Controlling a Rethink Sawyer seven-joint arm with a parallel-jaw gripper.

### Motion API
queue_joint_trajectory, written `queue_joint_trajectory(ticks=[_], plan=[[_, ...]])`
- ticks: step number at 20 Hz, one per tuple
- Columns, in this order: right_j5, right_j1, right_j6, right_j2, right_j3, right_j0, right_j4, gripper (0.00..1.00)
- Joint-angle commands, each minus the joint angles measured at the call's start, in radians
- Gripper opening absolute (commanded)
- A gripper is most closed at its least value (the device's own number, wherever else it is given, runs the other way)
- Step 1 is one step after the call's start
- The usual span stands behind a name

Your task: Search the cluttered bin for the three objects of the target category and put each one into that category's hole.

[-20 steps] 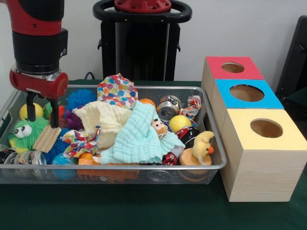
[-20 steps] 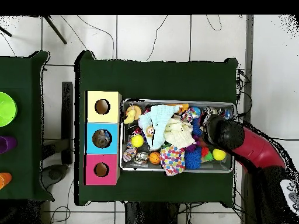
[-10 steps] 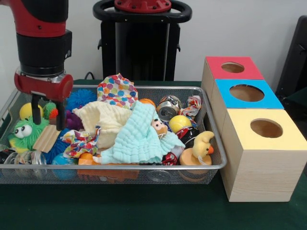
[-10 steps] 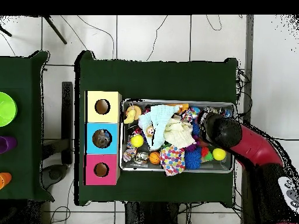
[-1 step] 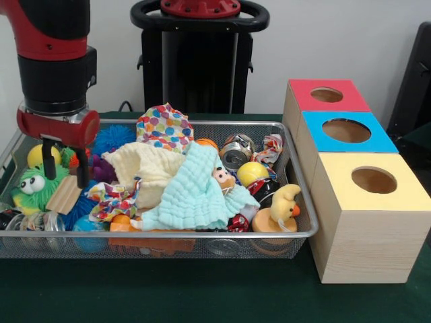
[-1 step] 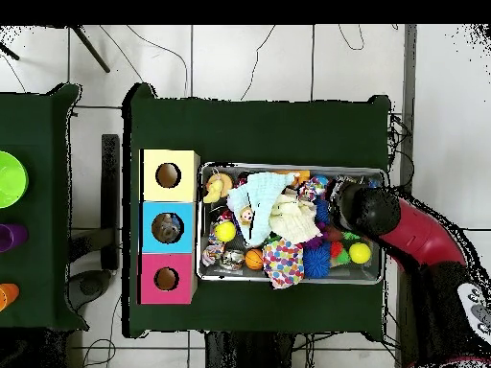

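While the gripper (image 5: 65,163) hangs over the mesh bin's (image 5: 168,239) left end in the front view, its two fingers (image 5: 48,161) stand spread and empty above a wooden block (image 5: 65,195) and a green googly-eyed toy (image 5: 35,187). Two yellow balls show, one (image 5: 37,156) at far left, another (image 5: 252,172) near a crushed can (image 5: 236,152); one yellow duck (image 5: 285,204) sits by three holed boxes: red (image 5: 326,96), blue (image 5: 345,131), yellow (image 5: 372,180).

From overhead, the gripper (image 6: 347,205) is over the bin's (image 6: 291,280) right end, opposite three boxes (image 6: 168,226). Which category is the target I cannot tell.
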Motion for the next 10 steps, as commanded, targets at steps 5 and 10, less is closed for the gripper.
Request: queue_joint_trajectory(ticks=[5,10], plan=[[0.168,0.054,-0.135,0.119,-0.083,-0.020,-0.078,1.00],[0.193,0.050,-0.141,0.117,-0.097,-0.016,-0.080,1.00]])
